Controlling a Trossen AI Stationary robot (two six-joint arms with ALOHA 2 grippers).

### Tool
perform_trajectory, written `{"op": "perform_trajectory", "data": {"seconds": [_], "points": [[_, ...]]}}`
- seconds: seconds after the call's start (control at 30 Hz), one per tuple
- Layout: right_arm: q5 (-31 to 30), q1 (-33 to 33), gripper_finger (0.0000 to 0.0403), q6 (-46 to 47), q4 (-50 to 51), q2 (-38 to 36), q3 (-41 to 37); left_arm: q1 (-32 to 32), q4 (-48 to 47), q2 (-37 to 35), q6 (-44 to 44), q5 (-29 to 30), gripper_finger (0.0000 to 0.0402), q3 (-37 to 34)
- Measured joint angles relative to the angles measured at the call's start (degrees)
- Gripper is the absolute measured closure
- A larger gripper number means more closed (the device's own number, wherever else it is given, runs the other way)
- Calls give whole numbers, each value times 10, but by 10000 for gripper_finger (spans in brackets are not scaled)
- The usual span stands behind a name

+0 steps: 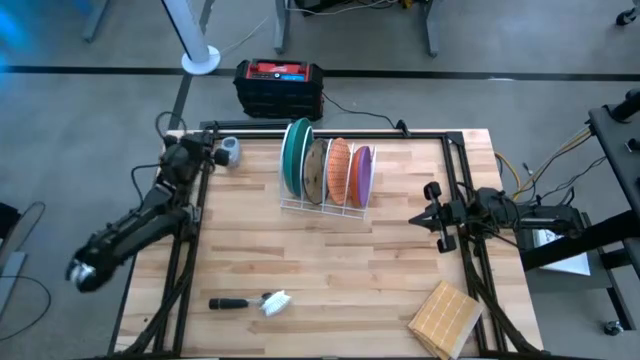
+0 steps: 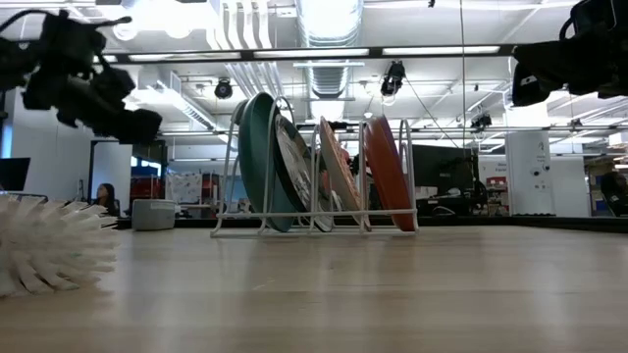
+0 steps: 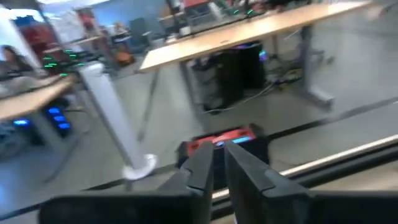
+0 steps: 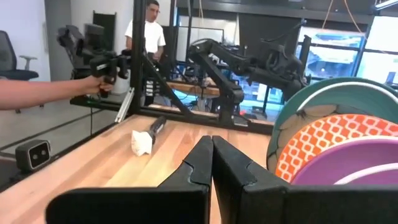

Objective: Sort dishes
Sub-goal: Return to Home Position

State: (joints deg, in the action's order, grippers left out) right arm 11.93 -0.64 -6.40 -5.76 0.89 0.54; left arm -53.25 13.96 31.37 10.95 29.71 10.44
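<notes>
Both grippers are shut or nearly shut, holding nothing. Right gripper: its two dark wedge-shaped fingers meet flat along their length. It hangs over the table's right side, near the rack and apart from it. Left gripper is nearly closed, w/ only a small gap betw. the fingers. I see it at the table's far-left corner, facing past the edge toward a red-and-black box on the floor.

Rack is thin white wire, tall hoops on a flat base, at far-centre of the pale wood-plank top. It holds all 5 plates on edge, side by side, approx. upright. L to R in the high view:
- teal plate, the biggest, rising above the rest
- brown speckled plate
- orange plate, w/ a white lattice pattern
- plain orange-red plate
- purple plate, smooth, nearest the right gripper

Also on the top:
- brush, black handle & white bristles, lying near the front-left
- square block of wood strips at the front-right corner, well apart from the rack
</notes>
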Motion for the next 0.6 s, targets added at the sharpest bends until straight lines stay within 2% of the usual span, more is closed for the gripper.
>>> {"op": "perform_trajectory", "data": {"seconds": [0.07, 0.13, 0.2, 0.33, 0.43, 0.6], "points": [[0, 0, 403, -2, 3, 0, 0, -81, 20, 2, -8, -100, 386, -11], [0, 0, 403, -8, 11, 0, 0, -127, -7, -10, -23, -142, 397, -11], [-3, 0, 403, -13, 18, 0, 0, -144, -20, -35, -25, -194, 398, -13], [-29, 0, 403, -12, 39, 0, 0, -147, -22, -48, -37, -197, 391, -15], [-30, 0, 403, 3, 40, 3, 0, -146, -24, -45, -80, -200, 390, -13], [-30, 0, 403, 6, 40, 4, 0, -146, -23, -32, -87, -198, 390, -9]]}}
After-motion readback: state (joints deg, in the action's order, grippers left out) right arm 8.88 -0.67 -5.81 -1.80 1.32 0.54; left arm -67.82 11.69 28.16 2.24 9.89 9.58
